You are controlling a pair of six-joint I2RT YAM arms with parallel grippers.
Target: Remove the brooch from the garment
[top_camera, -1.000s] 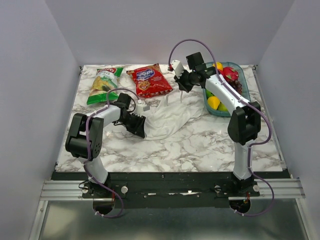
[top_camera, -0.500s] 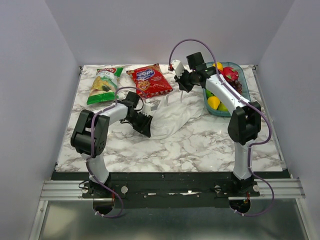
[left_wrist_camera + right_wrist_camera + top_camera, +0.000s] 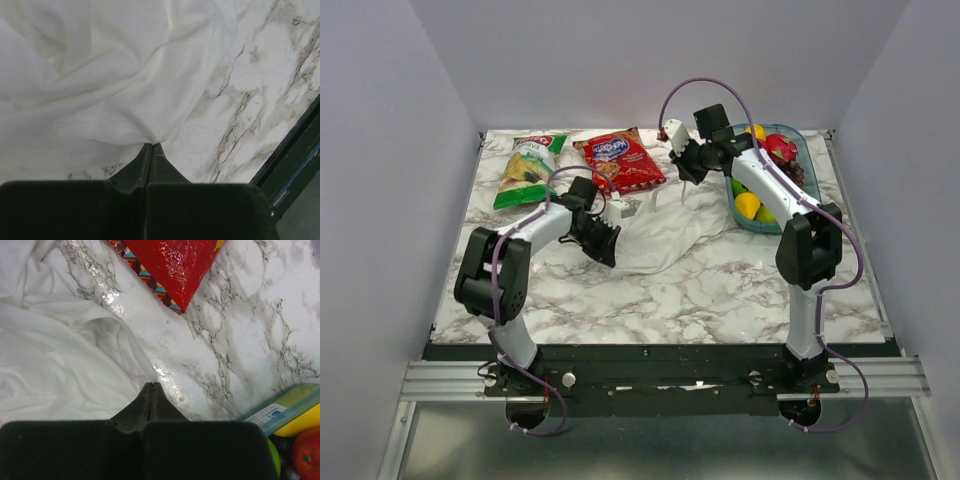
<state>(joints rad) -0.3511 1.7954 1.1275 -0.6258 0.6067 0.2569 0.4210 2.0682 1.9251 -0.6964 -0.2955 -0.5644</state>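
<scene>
Cannot place the brooch in any view; hidden or too small among the folds of the crumpled white cloth garment (image 3: pixel 665 235) heaped mid-table.

At the garment's near-left edge, the left gripper (image 3: pixel 603 243); from above, only black fingers pushed against the cloth; from the left wrist camera, jaws pressed together on a pinch of the garment's edge, creases fanning out from the tips. Also in that wrist view, bare marble to the right of the cloth and the table's dark rim at the lower right corner.

At the garment's far edge, raised above it, the right gripper (image 3: pixel 686 170); from above, a thin peak of cloth drawn up to it; from the right wrist camera, jaws closed flat together with a ridge of the white fabric running right into the tips.

Beyond that, on the white-and-grey marble table (image 3: pixel 720 290): a glossy red crisp packet (image 3: pixel 618 160) at the far middle, its corner also caught by the right wrist camera just beyond the cloth; a green snack bag (image 3: pixel 530 170) at the far left, in the overhead view only; a clear teal-rimmed fruit tray (image 3: pixel 760 226) at the far right, holding yellow, red and green fruit, with a white label on its near corner readable as a label only from the right wrist.
</scene>
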